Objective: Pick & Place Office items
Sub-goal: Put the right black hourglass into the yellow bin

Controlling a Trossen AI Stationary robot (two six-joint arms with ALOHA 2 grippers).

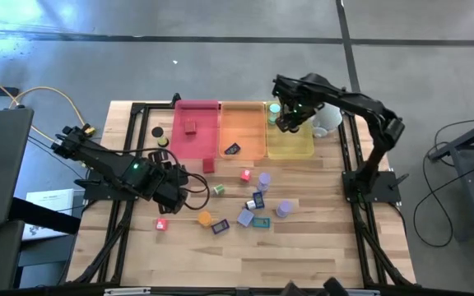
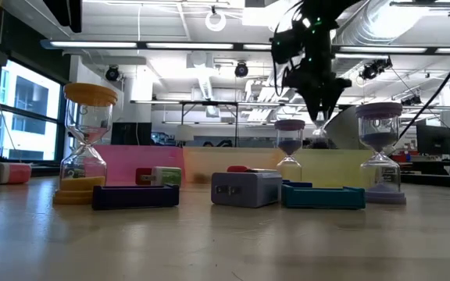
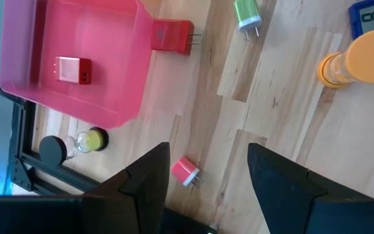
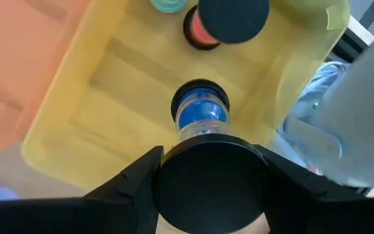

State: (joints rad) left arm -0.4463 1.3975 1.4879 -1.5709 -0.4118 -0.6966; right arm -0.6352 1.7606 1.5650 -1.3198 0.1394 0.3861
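My right gripper [image 4: 210, 195] hangs over the yellow tray [image 4: 96, 97], shut on a black-capped sand timer [image 4: 201, 116] with blue sand; in the high view it [image 1: 289, 122] is at the tray's far end. Another black-capped timer [image 4: 229, 19] and a teal piece [image 4: 166, 5] lie in that tray. My left gripper [image 3: 206, 175] stands open above a pink plug block [image 3: 186, 170] that lies on the wood in front of the pink tray [image 3: 119, 78]. A red block [image 3: 72, 69] lies in the pink tray. Loose office items [image 1: 253, 210] are scattered mid-table. My right gripper pinches the sand timer's near black cap [image 4: 210, 179] between its two fingers [image 4: 141, 185], coming from above and pointing down. The timer hangs below the fingers, upright, its lower cap [image 4: 200, 91] clear above the yellow tray's floor.
A pink, an orange [image 1: 243, 127] and a yellow tray stand side by side at the back; a white cup [image 1: 327, 119] is right of them. A red block [image 3: 172, 36], a green plug [image 3: 245, 12], an orange timer [image 3: 359, 58] and a small black-capped timer [image 3: 76, 143] lie near my left gripper.
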